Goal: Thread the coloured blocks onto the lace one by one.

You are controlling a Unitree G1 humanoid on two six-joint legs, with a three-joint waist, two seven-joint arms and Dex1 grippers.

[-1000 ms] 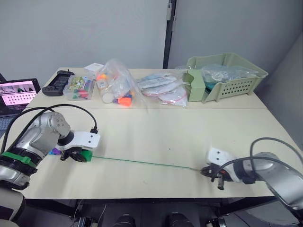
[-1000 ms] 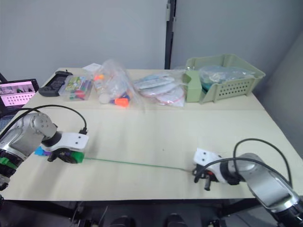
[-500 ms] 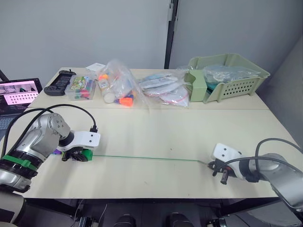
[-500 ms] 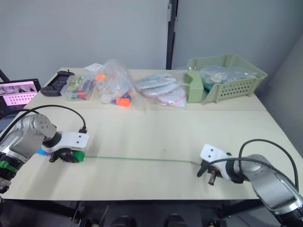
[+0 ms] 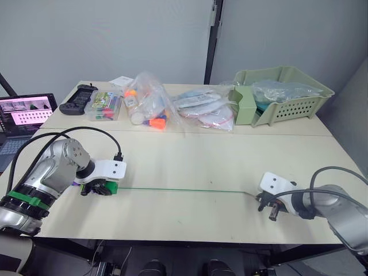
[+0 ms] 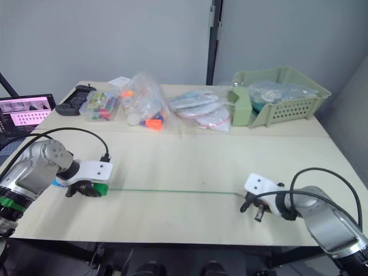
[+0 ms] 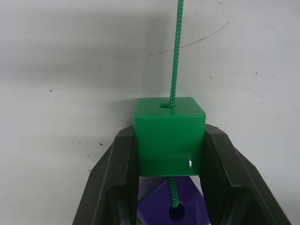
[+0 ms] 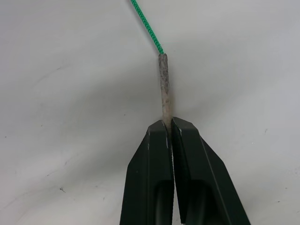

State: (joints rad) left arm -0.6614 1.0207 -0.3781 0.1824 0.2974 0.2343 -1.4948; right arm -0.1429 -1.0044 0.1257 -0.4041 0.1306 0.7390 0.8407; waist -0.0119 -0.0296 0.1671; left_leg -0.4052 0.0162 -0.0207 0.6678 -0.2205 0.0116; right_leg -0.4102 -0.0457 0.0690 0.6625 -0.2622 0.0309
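Right hand (image 8: 169, 123) pinching lace (image 5: 184, 190) tip, now drawing it taut; left hand (image 7: 169, 154) clamping dark green block (image 7: 169, 136), purple block (image 7: 171, 206) behind.

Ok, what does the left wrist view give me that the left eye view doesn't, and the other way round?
Left wrist view alone: the lace passes through the hole in the dark green block, with a purple block strung right behind it between the fingers.

Left eye view alone: the lace stretches straight across the table to the right gripper, which holds its far end; bags, a clear box and a green basket sit along the far edge.

Both: the left gripper shut on the dark green block, lace running out of it.
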